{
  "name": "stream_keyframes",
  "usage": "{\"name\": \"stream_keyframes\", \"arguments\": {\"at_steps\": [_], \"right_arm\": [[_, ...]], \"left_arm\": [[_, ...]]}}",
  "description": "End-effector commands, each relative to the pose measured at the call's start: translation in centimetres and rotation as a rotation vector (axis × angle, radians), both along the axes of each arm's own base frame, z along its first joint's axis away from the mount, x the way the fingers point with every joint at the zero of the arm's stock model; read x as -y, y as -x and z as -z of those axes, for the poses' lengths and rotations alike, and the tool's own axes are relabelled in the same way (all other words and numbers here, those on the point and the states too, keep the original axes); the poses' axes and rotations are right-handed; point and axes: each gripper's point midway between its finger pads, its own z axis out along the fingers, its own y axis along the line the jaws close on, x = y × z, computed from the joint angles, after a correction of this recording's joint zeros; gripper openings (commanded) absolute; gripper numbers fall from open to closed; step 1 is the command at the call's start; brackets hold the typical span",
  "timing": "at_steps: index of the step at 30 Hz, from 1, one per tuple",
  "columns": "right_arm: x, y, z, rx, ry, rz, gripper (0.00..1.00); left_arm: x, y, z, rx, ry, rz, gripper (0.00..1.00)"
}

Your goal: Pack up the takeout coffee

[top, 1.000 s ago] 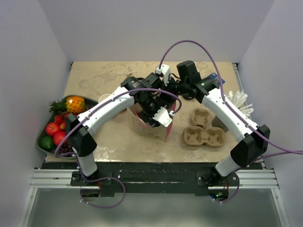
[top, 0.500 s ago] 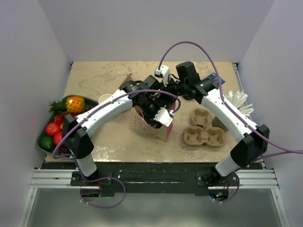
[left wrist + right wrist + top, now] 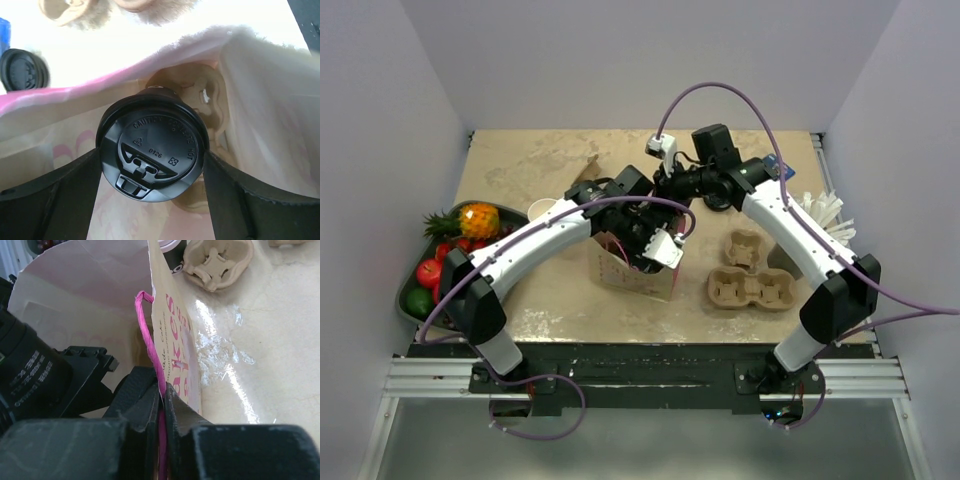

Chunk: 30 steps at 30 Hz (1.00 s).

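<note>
Plainly, takeout coffee [image 3: 152, 150] lid embossed "CAUTION", "0126", bag [image 3: 176, 325] lettering pink.

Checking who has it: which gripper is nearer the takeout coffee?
Left. The left gripper grips the takeout coffee inside the bag; the right gripper pinches the bag's rim.
</note>
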Motion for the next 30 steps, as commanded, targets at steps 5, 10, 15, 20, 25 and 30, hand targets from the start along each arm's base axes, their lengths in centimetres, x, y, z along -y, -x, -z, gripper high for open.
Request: {"name": "stream_keyframes", "arguments": {"at_steps": [5, 10, 15, 20, 25, 30], "right_arm": [[-1.2, -0.6, -3.5, -0.026, -0.114, -0.030, 0.54], [-0.4, -2.4, -6.5, -0.060, -0.222, 0.010, 0.79], [0.0, -2.7, -10.3, -0.167, -0.394, -0.029, 0.99], [-0.3, -3.0, -13.9, -0.166, -0.512, -0.072, 0.99], [1.0, -5.0, -17.5, -0.104, -0.602, -0.024, 0.99], [2.0, -6.7, -18.6, -0.022, -0.604, 0.026, 0.99]], "left_arm": [[1.1, 0.0, 0.5, -0.022, -0.025, 0.087, 0.31], [1.0, -0.3, 0.5, -0.014, -0.039, 0.084, 0.31], [0.8, -0.4, 0.8, -0.015, -0.054, 0.079, 0.31], [0.9, -0.5, 1.6, -0.028, -0.066, 0.081, 0.31], [1.0, -0.4, 2.1, -0.054, -0.078, 0.086, 0.32], [0.9, -0.3, 3.2, -0.097, -0.115, 0.078, 0.34]]}}
